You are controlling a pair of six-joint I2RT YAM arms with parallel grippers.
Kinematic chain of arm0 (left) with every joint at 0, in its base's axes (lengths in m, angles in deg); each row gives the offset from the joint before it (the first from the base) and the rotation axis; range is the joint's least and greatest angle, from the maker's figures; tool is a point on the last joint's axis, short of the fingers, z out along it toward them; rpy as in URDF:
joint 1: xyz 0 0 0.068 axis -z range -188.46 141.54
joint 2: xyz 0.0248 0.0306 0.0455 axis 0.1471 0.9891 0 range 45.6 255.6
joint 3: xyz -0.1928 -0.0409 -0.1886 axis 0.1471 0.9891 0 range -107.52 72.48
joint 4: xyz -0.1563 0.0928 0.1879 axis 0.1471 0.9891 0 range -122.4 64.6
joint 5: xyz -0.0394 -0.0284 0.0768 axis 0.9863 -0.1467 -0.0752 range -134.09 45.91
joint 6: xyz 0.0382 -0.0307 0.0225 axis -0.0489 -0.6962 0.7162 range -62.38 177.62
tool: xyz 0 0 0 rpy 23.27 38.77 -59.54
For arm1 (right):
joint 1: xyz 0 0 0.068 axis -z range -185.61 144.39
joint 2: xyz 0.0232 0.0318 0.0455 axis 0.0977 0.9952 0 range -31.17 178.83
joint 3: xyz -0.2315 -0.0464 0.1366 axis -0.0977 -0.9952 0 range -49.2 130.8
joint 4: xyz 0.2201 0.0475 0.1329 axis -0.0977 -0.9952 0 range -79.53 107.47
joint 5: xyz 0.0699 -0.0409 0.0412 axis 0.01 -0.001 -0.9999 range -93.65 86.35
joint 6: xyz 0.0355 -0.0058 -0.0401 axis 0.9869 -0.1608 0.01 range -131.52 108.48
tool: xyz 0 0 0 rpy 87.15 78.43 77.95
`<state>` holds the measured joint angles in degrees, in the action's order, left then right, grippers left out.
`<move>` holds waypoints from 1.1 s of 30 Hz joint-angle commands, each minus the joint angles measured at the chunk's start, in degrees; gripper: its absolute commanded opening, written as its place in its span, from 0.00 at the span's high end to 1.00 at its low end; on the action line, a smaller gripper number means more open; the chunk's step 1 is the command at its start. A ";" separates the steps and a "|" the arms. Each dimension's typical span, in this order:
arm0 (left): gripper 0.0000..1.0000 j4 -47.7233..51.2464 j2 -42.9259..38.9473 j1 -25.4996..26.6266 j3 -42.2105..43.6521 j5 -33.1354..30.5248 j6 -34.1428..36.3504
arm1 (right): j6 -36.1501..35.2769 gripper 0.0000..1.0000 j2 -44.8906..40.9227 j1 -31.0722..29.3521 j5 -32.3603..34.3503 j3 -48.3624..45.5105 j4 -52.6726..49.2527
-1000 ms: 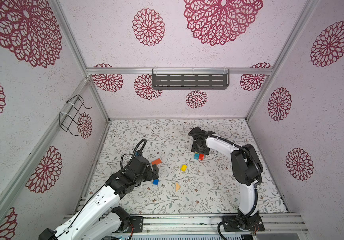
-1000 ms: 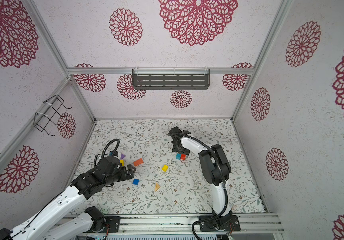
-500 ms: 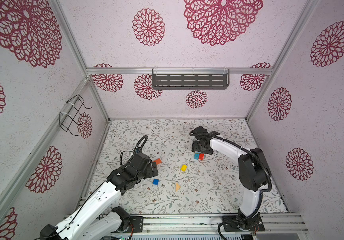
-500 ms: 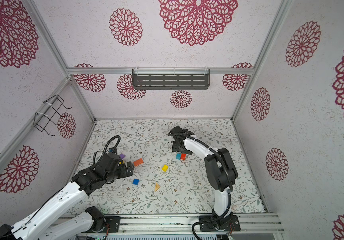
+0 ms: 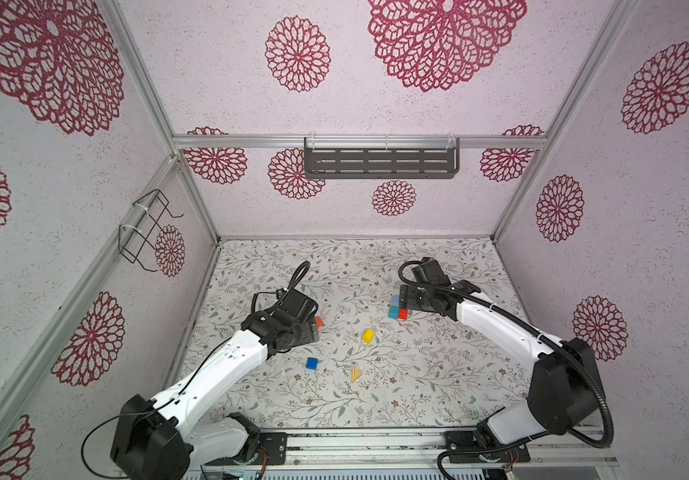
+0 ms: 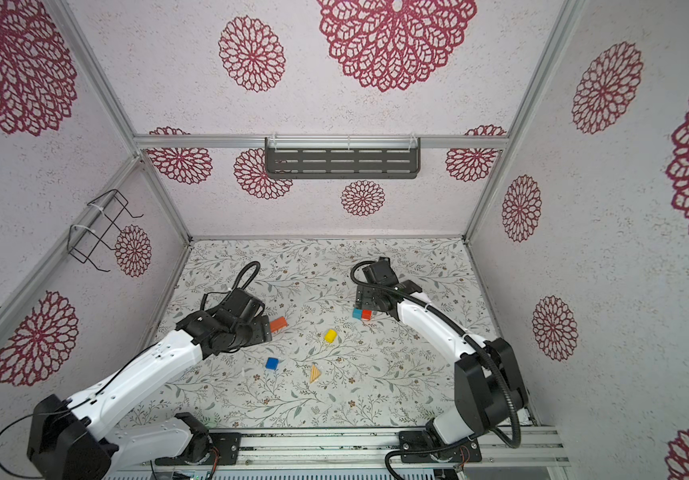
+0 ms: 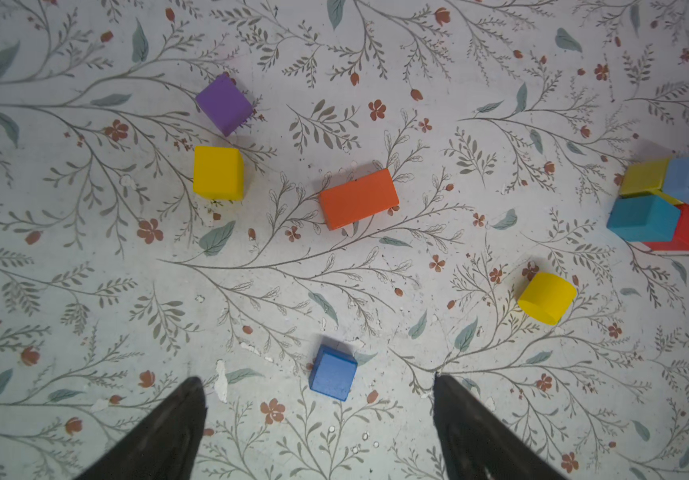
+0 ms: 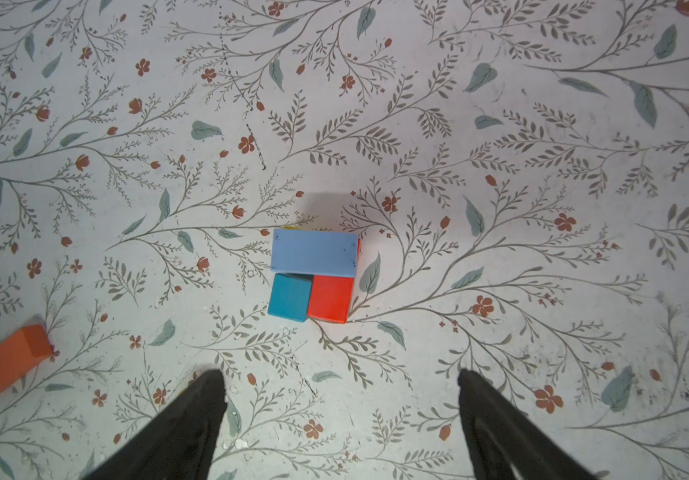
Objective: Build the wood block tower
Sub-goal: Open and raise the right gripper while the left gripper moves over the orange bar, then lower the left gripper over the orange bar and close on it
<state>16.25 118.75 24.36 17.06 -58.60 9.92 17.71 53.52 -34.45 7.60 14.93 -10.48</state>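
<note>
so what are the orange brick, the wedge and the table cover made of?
Orange brick: likely wood under matte, opaque paint; crisp edges, no gloss.
Wedge: bare pale wood, grain lines showing in a top view.
Table cover: printed floral sheet, maybe vinyl or paper; white chips where the print has flaked.

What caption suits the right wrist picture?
Open right gripper hovers above a light blue brick, teal cube and red block grouped on floral tabletop.
</note>
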 commanded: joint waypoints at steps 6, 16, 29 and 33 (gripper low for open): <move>0.03 -3.04 12.78 -0.95 -6.39 -2.38 -2.87 | -5.34 0.03 -9.14 1.05 -4.08 -8.04 7.81; 0.02 -3.98 27.69 -3.70 -15.17 0.52 -5.80 | -7.64 0.01 -16.31 1.72 -4.82 -13.90 11.96; 0.01 -3.88 36.15 -3.32 -19.55 1.63 -9.46 | -7.90 0.01 -19.47 3.31 -10.20 -16.53 14.30; 0.00 -3.81 37.07 -3.29 -19.49 1.28 -9.69 | -7.53 0.01 -20.64 3.36 -11.01 -17.36 14.20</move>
<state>12.36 154.98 21.02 -1.84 -56.63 2.16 10.08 34.94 -31.36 -1.67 -2.16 2.05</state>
